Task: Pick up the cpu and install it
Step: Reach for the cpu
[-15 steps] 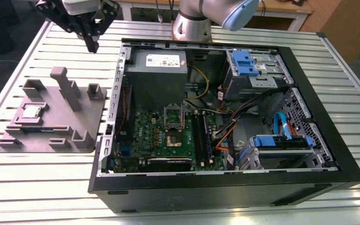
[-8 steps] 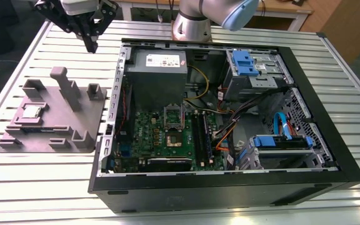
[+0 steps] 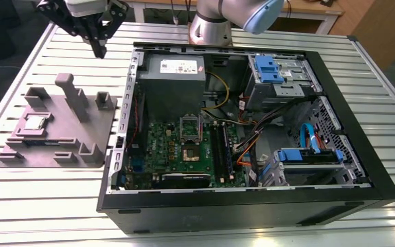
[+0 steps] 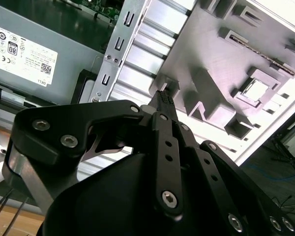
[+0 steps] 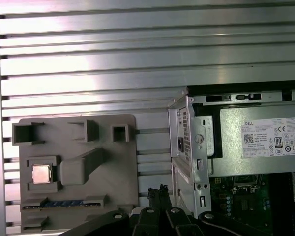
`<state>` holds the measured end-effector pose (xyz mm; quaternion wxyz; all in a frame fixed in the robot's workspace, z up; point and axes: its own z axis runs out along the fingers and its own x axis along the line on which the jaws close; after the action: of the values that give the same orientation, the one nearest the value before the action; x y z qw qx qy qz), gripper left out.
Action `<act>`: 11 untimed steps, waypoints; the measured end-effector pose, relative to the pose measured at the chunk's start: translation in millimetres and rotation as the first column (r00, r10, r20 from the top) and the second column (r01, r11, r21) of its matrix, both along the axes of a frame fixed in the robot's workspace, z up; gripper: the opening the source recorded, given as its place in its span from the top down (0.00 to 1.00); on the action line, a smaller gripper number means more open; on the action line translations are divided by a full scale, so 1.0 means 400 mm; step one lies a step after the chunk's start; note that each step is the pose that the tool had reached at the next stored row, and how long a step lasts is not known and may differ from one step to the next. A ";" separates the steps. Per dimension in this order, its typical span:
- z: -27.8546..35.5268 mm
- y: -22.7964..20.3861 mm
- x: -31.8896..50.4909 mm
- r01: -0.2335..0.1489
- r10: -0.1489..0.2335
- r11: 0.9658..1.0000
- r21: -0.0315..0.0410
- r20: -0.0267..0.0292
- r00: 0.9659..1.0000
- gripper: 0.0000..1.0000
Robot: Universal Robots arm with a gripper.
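The cpu point(image 3: 34, 122) is a small silver square lying flat in a pocket of the grey holder block point(image 3: 81, 139) on the exterior view's left. It also shows in the first wrist view as the cpu point(image 5: 41, 174) and in the second wrist view as the cpu point(image 4: 255, 91). My gripper point(image 3: 101, 50) hangs high above the table, beyond the block's far corner and beside the computer case. Its black fingertips point(image 4: 162, 100) are pressed together, shut with nothing between them. The motherboard's socket point(image 3: 189, 129) lies open inside the case.
The open black computer case point(image 3: 362, 154) fills the middle and the exterior view's right, with a grey power supply point(image 3: 173, 77), blue drive brackets point(image 3: 267, 69) and cables. Upright posts point(image 3: 70, 95) rise from the holder block. A narrow memory strip point(image 5: 64, 203) sits in its slot.
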<state>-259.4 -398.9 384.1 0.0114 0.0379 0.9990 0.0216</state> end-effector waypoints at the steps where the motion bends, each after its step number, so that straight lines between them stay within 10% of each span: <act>1: 0.000 0.000 0.000 0.000 0.000 1.000 0.000 0.000 1.000 0.89; 11: -0.001 0.000 -0.005 0.000 0.000 1.000 0.000 0.000 1.000 0.89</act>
<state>-261.5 -398.9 383.6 0.0113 0.0379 0.9990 0.0217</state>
